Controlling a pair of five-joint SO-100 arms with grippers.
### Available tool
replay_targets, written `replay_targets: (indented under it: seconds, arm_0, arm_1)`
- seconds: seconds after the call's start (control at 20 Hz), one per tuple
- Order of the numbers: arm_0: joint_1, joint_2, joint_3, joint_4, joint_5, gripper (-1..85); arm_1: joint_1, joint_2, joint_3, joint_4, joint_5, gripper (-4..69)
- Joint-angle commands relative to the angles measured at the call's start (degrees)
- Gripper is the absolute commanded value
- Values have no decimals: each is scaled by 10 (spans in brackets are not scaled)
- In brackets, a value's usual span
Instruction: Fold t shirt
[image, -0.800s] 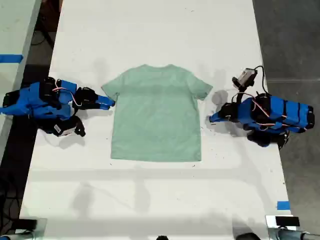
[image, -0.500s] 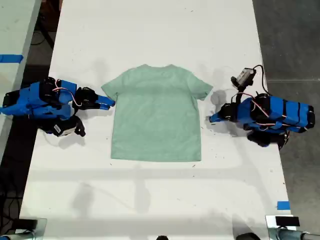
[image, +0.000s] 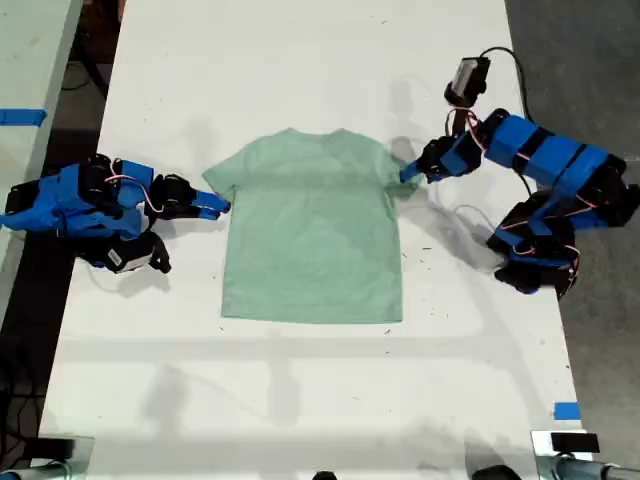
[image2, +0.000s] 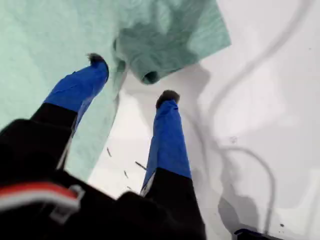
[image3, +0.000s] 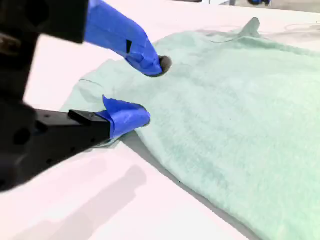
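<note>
My first gripper (image: 408, 176) has lifted and swung from the table (image: 300, 400) to the t shirt (image: 312, 228), jaws spread over its bunched sleeve on the exterior view's right. My second gripper (image: 220, 207) stays open at the opposite sleeve. The shirt lies flat mid-table.

White table (image: 300, 60), blue tape (image: 566, 410) near its edge.

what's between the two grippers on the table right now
The t shirt lies between them, flat on the white table in the exterior view. My first gripper is at one sleeve, my second gripper at the other; nothing else lies there.
</note>
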Motion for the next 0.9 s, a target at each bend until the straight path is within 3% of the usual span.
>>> replay_targets:
  seconds: [0.0,0.25,0.3,0.4,0.65,0.75,0.85]
  arm_0:
    - [-7,4,4,0,-9,125]
    - [-8,4,4,0,-9,125]
    - [-8,4,4,0,-9,125]
    - [-7,4,4,0,-9,125]
    - [-8,4,4,0,-9,125]
    - [-8,4,4,0,-9,125]
    - [-8,4,4,0,-9,125]
  arm_1:
    - [65,-76,-65,-32,-32,226]
    - [79,-231,-35,-120,-44,227]
    - [77,-296,-76,-98,-54,219]
    - [70,-367,-149,-43,-54,12]
    - [50,-180,-125,-39,-40,13]
    - [-5,-142,-218,18,-40,13]
    - [-85,-150,-299,22,-35,13]
